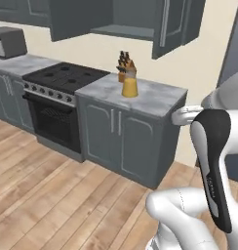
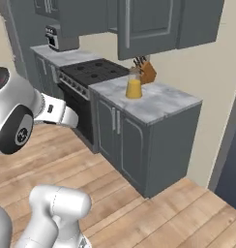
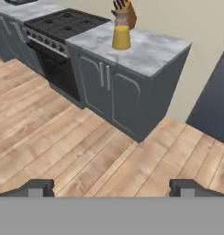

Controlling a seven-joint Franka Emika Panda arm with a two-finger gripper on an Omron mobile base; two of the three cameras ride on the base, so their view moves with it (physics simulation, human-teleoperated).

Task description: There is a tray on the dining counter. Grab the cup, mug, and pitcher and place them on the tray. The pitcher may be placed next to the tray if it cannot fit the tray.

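Observation:
The pitcher (image 1: 129, 84) (image 2: 134, 84) (image 3: 121, 32), a clear glass carafe of orange liquid, stands upright on the short marble-topped grey cabinet (image 1: 140, 97) beside the stove. My gripper (image 3: 111, 187) hovers open over the wooden floor, well short of the cabinet, with nothing between its two dark fingertips (image 3: 38, 187). The tray, the cup, the mug and the dining counter are out of view.
A knife block (image 1: 124, 64) (image 2: 145, 69) stands just behind the pitcher. A black stove with oven (image 1: 60, 97) (image 2: 86, 82) adjoins the cabinet on the left. A toaster (image 1: 9, 43) sits on the far counter. Wall cabinets (image 1: 130, 19) hang above. Wooden floor (image 3: 63, 137) lies open in front.

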